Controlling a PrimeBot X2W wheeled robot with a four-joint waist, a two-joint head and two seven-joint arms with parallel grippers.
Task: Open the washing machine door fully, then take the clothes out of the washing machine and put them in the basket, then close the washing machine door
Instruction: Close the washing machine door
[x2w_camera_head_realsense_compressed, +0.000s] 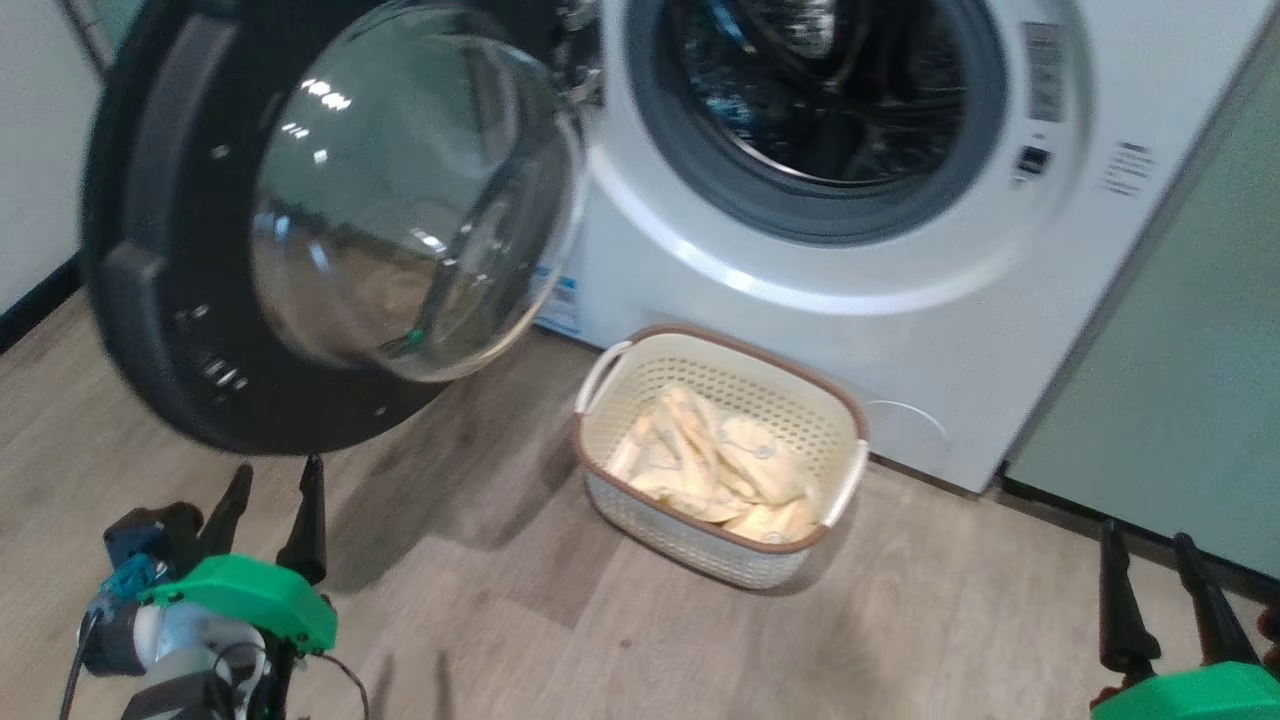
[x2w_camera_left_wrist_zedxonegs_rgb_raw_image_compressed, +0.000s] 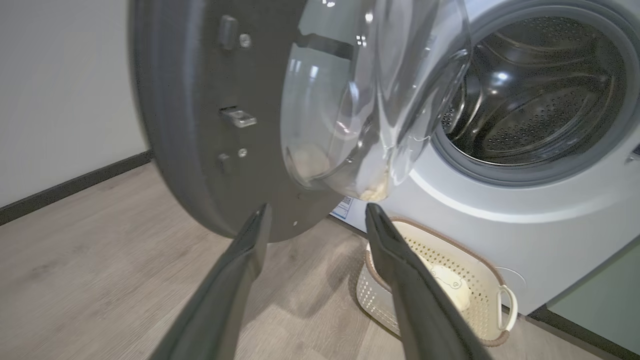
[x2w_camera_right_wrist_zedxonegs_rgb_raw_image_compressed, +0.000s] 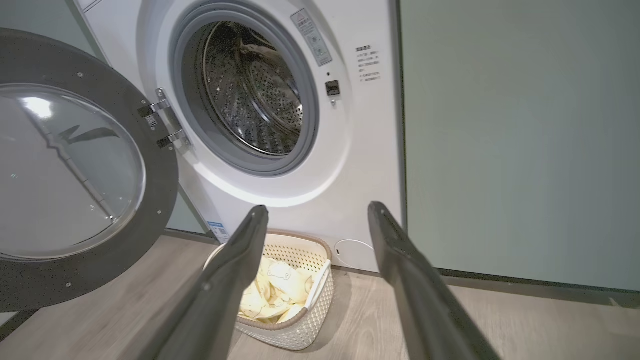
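Near door rim (x2w_camera_head_realsense_compressed: 150, 330), left claw (x2w_camera_head_realsense_compressed: 276, 478) agape

A: washing machine (x2w_camera_head_realsense_compressed: 900, 340)?
B: White, grey gasket, silvery dotted drum. washing machine door (x2w_camera_head_realsense_compressed: 400, 200): glossy black rim, clear glass.
A: basket (x2w_camera_head_realsense_compressed: 690, 545)?
B: Cream, perforated dot grid, brown rim, white handles. clothes (x2w_camera_head_realsense_compressed: 730, 470): pale yellow, thin outlined face print.
A: Rest?
B: floor (x2w_camera_head_realsense_compressed: 500, 620) grey-brown wood grain. cabinet (x2w_camera_head_realsense_compressed: 1180, 400) pale green. left pincer (x2w_camera_head_realsense_compressed: 278, 466), right pincer (x2w_camera_head_realsense_compressed: 1146, 533): black fingers, green mounts.
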